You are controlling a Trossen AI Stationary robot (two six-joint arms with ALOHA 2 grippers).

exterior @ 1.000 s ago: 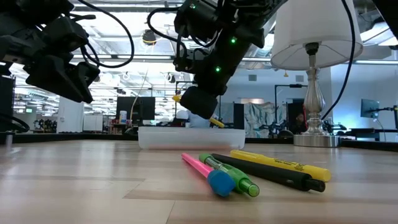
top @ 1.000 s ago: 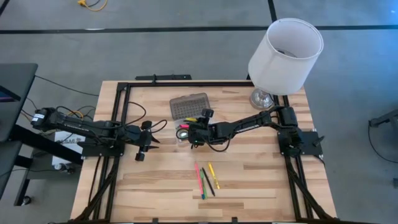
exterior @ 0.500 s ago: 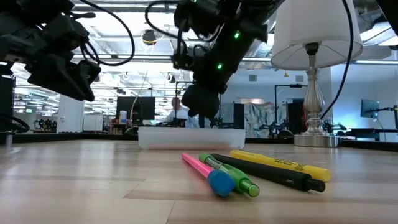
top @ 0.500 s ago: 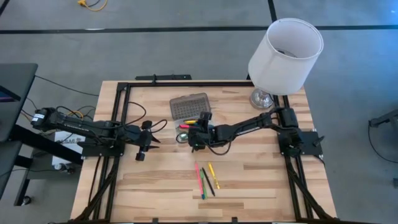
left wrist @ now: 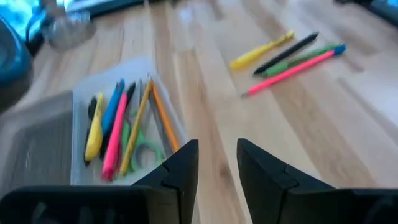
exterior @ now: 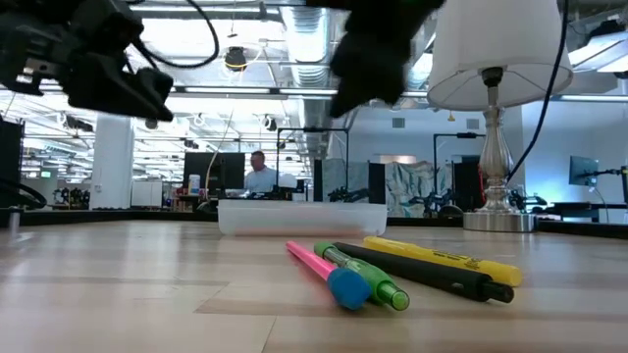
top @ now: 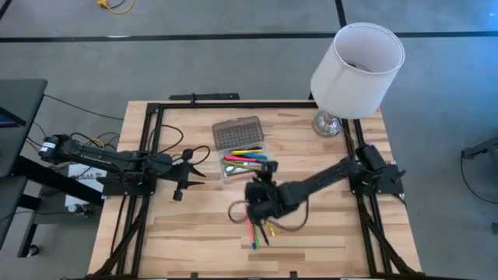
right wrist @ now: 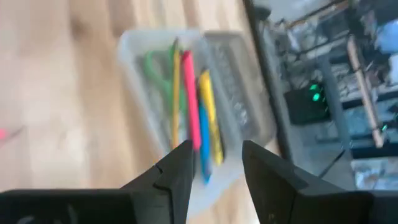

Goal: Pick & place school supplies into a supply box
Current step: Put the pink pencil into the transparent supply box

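Note:
The clear supply box (top: 243, 161) lies open at mid-table, its ribbed lid (top: 237, 132) flat on the far side. Inside lie several pens and green-handled scissors (left wrist: 140, 148). Nearer the front edge, loose on the wood, lie a pink pen (exterior: 319, 265), a green pen (exterior: 365, 277), a black pen (exterior: 422, 271) and a yellow pen (exterior: 442, 257). My right gripper (top: 259, 185) hangs open and empty above the table, between the box and these pens, facing the box (right wrist: 180, 93). My left gripper (top: 191, 173) waits open and empty left of the box.
A white lamp (top: 354, 66) stands on its metal foot (top: 328, 123) at the far right corner. Black frame rails (top: 148, 155) run along the table's left, right and far sides. Bare wood lies at the near left. A person (exterior: 260, 176) shows in the room behind.
My right gripper has left the box, risen and swung toward the table's near edge, still moving above the far ends of the loose pens. The yellow tip seen at its fingers a second ago is gone from them. My left gripper has tipped upward a little in place.

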